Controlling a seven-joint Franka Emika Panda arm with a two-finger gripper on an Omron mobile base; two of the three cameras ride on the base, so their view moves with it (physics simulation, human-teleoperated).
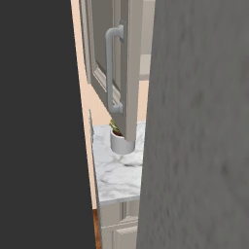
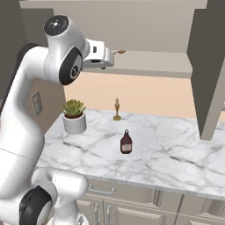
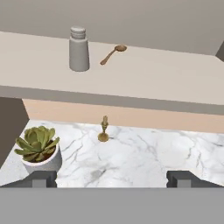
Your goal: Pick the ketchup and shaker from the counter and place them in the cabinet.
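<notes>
Gripper (image 3: 112,178) was spread wide with nothing between the tips, both dark fingertips (image 3: 40,178) sitting far apart at the bottom of the hand view. It was raised up at the level of the cabinet shelf (image 3: 153,83), well above the counter (image 2: 176,149). Shaker (image 3: 79,49) stood upright on that shelf, grey with a ribbed cap, a wooden spoon (image 3: 113,54) lying just beside it to the right. Ketchup (image 2: 126,142) (dark reddish bottle) stood upright on the counter, near the front edge, apart from everything. Small brass candlestick (image 2: 117,109) stood farther back by the wall. Potted succulent (image 2: 74,116) in white pot sat at the counter's left end. Open cabinet door (image 1: 114,63) with its grey handle (image 1: 113,68) hung above the pot.
</notes>
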